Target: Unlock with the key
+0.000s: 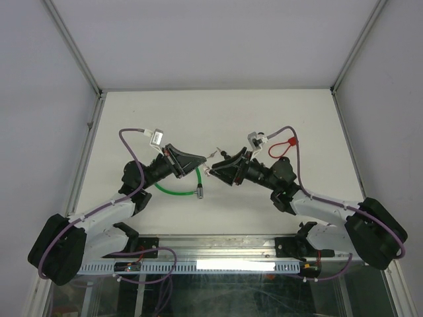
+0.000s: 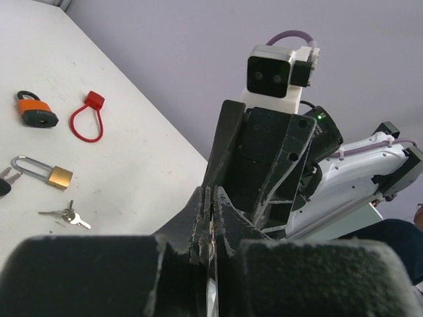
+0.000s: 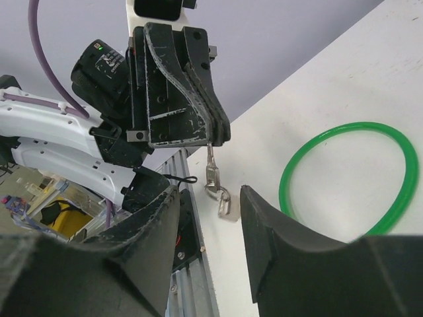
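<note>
My left gripper (image 1: 203,160) is shut on a small silver key (image 3: 211,172) and holds it above the table. The key sticks out of its closed jaws in the right wrist view, with a ring and a second key (image 3: 223,203) hanging below. In the left wrist view the key shows as a thin metal edge (image 2: 213,264) between the pads. My right gripper (image 3: 208,221) is open and empty, facing the left gripper with the key just beyond its fingertips. A brass padlock (image 2: 47,173) and an orange padlock (image 2: 35,111) lie on the table under the right arm.
A green cable loop (image 1: 177,189) lies on the table under the left gripper. A red loop lock (image 1: 281,146) lies behind the right arm. A loose pair of keys (image 2: 66,214) lies near the brass padlock. Metal frame rails run along the table edges.
</note>
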`<state>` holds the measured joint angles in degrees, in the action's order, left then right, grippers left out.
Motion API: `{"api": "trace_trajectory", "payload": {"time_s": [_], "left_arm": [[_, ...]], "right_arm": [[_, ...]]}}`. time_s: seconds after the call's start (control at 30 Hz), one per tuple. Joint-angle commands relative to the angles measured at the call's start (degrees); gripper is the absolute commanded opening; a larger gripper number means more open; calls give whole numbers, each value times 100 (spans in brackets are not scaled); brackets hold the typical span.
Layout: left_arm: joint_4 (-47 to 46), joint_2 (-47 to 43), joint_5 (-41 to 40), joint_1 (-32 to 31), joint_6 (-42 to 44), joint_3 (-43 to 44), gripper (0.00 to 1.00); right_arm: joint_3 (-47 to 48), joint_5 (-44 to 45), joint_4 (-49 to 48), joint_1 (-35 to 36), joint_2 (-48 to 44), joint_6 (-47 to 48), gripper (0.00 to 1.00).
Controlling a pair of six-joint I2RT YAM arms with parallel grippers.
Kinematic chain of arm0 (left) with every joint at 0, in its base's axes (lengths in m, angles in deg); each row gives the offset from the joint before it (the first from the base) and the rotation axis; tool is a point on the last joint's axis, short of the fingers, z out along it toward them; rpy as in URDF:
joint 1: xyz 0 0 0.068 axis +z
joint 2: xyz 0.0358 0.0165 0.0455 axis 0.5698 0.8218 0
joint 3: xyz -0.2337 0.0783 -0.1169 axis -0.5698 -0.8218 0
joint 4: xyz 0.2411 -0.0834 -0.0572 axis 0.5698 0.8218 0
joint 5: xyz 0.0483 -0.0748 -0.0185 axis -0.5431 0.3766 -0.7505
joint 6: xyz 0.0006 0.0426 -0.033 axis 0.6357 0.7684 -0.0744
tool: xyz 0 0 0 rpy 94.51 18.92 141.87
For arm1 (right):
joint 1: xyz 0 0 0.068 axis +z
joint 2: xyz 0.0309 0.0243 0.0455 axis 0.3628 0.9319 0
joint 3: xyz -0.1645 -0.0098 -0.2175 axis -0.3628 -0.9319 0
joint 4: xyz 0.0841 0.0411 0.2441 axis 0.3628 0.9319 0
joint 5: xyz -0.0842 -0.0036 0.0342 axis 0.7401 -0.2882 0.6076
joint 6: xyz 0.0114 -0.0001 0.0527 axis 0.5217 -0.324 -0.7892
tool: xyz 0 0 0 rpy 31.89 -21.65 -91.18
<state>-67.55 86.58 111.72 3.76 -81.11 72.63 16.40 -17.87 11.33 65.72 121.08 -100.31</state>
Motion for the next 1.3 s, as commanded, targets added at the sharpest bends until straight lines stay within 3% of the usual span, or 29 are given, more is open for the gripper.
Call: {"api": "trace_trajectory", "payload": {"time_s": [0.0,0.47,0.8,0.97,1.07,1.1,1.27], "left_arm": [[-739,26,1,-73,-282,93,0],[-875,174,-50,-144,-388,102,0],[-864,141,-119,-162,-419,93,0],[-882,183,-133,-188,-446,84,0],[-735,162,-131,-184,-383,96,0],[-560,102,-167,-188,-309,113,2],[1051,-420,-594,-189,241,284,32]], "right_arm": [[296,-144,-745,-6,285,-134,42],[377,-463,-1344,0,645,-351,33],[364,-532,-1380,-4,680,-406,14],[363,-572,-1405,-4,695,-430,0],[325,-519,-1382,-13,686,-435,0],[300,-479,-1349,-21,674,-431,0],[114,-307,-952,-118,447,-332,0]]}}
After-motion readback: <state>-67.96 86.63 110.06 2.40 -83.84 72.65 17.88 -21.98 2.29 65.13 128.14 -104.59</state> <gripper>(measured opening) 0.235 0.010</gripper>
